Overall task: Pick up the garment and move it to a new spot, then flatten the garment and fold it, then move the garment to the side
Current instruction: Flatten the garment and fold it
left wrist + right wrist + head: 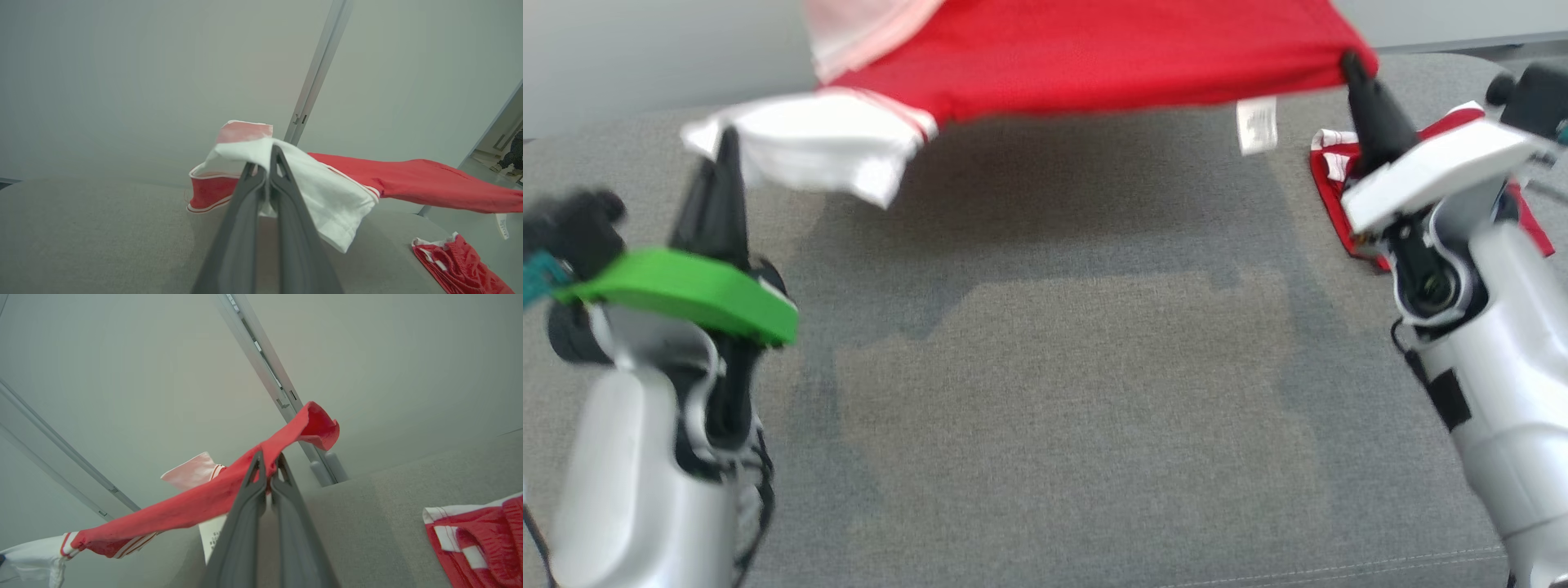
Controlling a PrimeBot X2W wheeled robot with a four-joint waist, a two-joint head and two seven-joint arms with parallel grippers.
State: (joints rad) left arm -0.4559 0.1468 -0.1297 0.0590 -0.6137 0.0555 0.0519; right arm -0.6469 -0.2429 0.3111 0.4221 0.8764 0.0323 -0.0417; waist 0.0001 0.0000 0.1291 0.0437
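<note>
The left claw (727, 140) was pinched tight on the white sleeve (825, 147) of the red garment (1094, 57), its jaws pressed together with cloth bunched around the tips. The right claw (1352, 64) was likewise clamped shut, gripping a corner of the garment's red edge. Between the two claws the garment hung stretched in a shallow span, clear of the grey upholstered surface (1054, 392) beneath both claws. A white care label (1256, 124) dangled from the red edge just inward of the right claw. A second red-and-white garment (1331, 167) lay crumpled on the surface, just beside and below the right claw and apart from the held one.
</note>
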